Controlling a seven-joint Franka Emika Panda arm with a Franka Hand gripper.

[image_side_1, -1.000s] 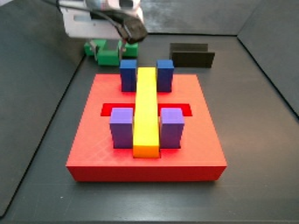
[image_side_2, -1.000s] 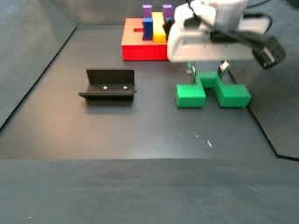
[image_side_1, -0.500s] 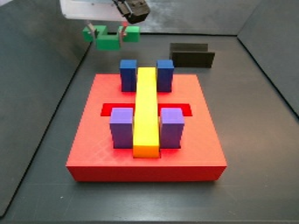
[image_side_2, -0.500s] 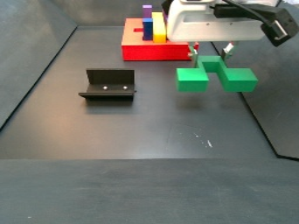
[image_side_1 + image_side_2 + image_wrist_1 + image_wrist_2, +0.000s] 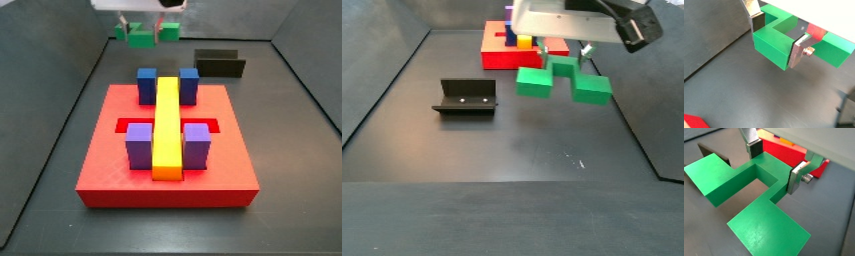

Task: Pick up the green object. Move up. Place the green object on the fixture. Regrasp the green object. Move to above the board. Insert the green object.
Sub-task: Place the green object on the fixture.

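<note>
My gripper [image 5: 564, 55] is shut on the green object [image 5: 563, 81], an arch-shaped piece, and holds it in the air well above the floor. The silver fingers [image 5: 799, 50] clamp its middle block, as both wrist views show [image 5: 751, 193]. In a side view the green object [image 5: 150, 33] hangs behind the far edge of the board [image 5: 127, 170], below the gripper [image 5: 150, 20]. The fixture [image 5: 466, 98], a black L-shaped bracket, stands on the floor to the left of the held piece; in a side view the fixture [image 5: 221, 63] is at the back right.
The red board carries a long yellow bar [image 5: 166, 125], two blue blocks [image 5: 147, 84] and two purple blocks [image 5: 139, 150]. The board also shows at the back in a side view [image 5: 502, 53]. Grey walls enclose the dark floor.
The gripper has risen with the green object, which stood on the floor a second ago and now hangs higher than half a second ago.
</note>
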